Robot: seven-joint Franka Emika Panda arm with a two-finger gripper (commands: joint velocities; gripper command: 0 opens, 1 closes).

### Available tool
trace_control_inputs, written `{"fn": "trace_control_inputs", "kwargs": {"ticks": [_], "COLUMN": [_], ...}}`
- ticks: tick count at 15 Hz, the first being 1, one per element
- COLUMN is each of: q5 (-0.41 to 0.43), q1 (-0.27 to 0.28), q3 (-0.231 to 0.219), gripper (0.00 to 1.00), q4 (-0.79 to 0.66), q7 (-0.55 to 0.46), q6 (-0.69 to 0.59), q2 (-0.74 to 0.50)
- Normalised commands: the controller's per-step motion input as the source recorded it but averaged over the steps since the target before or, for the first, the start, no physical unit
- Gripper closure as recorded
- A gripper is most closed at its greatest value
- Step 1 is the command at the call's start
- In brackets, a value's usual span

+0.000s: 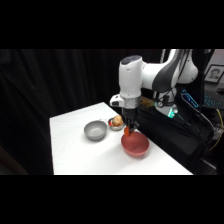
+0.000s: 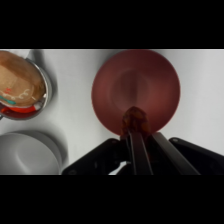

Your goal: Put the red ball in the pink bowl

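Observation:
The pink bowl (image 1: pixel 135 144) (image 2: pixel 136 90) stands on the white table (image 1: pixel 75 150) near its right edge, round and plain. My gripper (image 1: pixel 129 129) (image 2: pixel 134 124) hangs over the bowl's far-left rim and is shut on the red ball (image 1: pixel 128 131) (image 2: pixel 134 118), a small red-orange lump held just above the rim. In the wrist view the ball sits at the fingertips, over the bowl's lower edge. The inside of the bowl shows nothing in it.
A grey bowl (image 1: pixel 95 130) (image 2: pixel 27 152) stands left of the pink one. Behind it is a small metal bowl (image 1: pixel 116 122) (image 2: pixel 22 85) holding a tan-peach round object. Black cloth hangs behind the table; the arm's base and cables are at the right.

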Motion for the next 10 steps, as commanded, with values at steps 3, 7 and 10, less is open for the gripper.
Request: {"fn": "trace_control_inputs", "kwargs": {"ticks": [3, 7, 10], "q5": [0.063, 0.075, 0.085], "q1": [-0.024, -0.026, -0.024], "q3": [0.0, -0.005, -0.003], "gripper": [0.95, 0.95, 0.95], "q4": [-0.06, -0.01, 0.01], "q7": [-0.04, -0.08, -0.11], "q6": [0.27, 0.25, 0.22], "q2": [0.1, 0.16, 0.16]}}
